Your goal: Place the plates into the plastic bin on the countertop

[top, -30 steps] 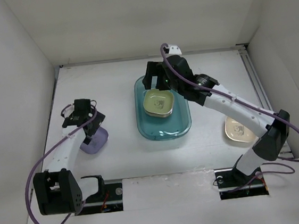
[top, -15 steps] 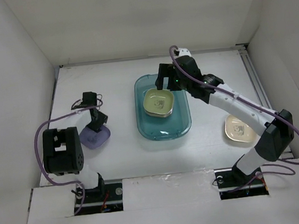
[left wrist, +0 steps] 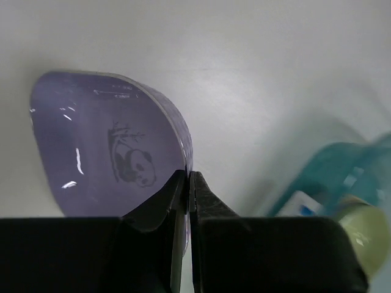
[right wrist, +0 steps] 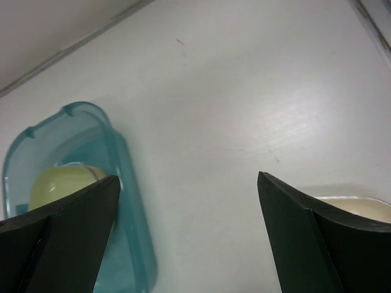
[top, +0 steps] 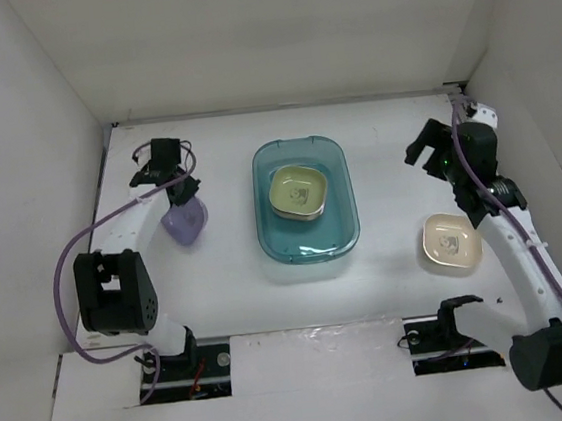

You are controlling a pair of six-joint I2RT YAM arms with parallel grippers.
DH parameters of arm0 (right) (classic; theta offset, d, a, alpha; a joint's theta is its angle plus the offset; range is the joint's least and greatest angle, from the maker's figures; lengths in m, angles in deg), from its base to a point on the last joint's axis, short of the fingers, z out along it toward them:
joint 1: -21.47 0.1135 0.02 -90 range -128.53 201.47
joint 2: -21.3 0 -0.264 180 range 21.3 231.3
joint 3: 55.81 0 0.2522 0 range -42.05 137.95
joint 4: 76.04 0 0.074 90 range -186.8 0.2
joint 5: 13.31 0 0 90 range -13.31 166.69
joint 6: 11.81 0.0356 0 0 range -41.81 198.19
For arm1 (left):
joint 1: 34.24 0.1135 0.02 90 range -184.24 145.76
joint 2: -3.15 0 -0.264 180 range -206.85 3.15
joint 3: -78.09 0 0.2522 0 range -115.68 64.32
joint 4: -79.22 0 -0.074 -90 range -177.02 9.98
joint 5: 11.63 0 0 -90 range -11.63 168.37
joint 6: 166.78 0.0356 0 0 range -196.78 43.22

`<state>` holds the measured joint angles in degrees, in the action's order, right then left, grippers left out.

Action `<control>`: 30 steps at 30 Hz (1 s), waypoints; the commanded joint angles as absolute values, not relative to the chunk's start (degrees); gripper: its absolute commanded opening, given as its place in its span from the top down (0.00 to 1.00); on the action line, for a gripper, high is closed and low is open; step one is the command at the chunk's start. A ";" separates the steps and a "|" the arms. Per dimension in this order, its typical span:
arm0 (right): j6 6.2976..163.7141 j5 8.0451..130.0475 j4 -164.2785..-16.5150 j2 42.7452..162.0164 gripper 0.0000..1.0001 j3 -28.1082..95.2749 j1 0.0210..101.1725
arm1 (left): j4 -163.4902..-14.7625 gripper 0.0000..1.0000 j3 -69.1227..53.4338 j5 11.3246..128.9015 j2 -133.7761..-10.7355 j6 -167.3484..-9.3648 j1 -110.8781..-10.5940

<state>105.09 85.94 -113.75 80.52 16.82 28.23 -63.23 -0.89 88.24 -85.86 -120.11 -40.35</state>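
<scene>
The purple plate (left wrist: 104, 152), printed with a panda, is tilted up on the countertop (top: 228, 276) left of the bin. My left gripper (left wrist: 188, 178) is shut on its right rim; from above, the left gripper (top: 179, 194) sits at the far end of the purple plate (top: 184, 224). The teal plastic bin (top: 310, 243) lies in the middle with a pale yellow-green plate (top: 297, 191) inside. A cream plate (top: 450, 241) rests at the right. My right gripper (top: 428, 155) hangs open and empty behind that plate; its wrist view shows the right gripper (right wrist: 189, 177) above bare countertop between the bin (right wrist: 131, 201) and the cream plate (right wrist: 360, 206).
White walls close in the countertop on the left, back and right. A metal rail (top: 481, 149) runs along the right edge. Both arm bases are bolted at the near edge, with purple cables looping beside them.
My left gripper has closed on the purple plate's rim and shifted toward the back, tipping the plate. My right arm has swung from over the bin to the right side, still open.
</scene>
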 commanded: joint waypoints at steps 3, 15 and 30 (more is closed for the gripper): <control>104.03 80.56 -113.80 76.85 0.00 10.00 19.11 | -64.43 1.00 -13.80 76.29 -80.78 -110.62 -41.53; 101.48 80.37 -118.62 72.20 0.00 10.60 14.00 | -53.02 1.00 -44.55 80.92 -100.88 -102.71 -67.89; 101.48 81.52 -121.00 69.99 0.00 11.21 13.47 | -48.53 1.00 -50.72 81.63 -109.79 -101.65 -75.36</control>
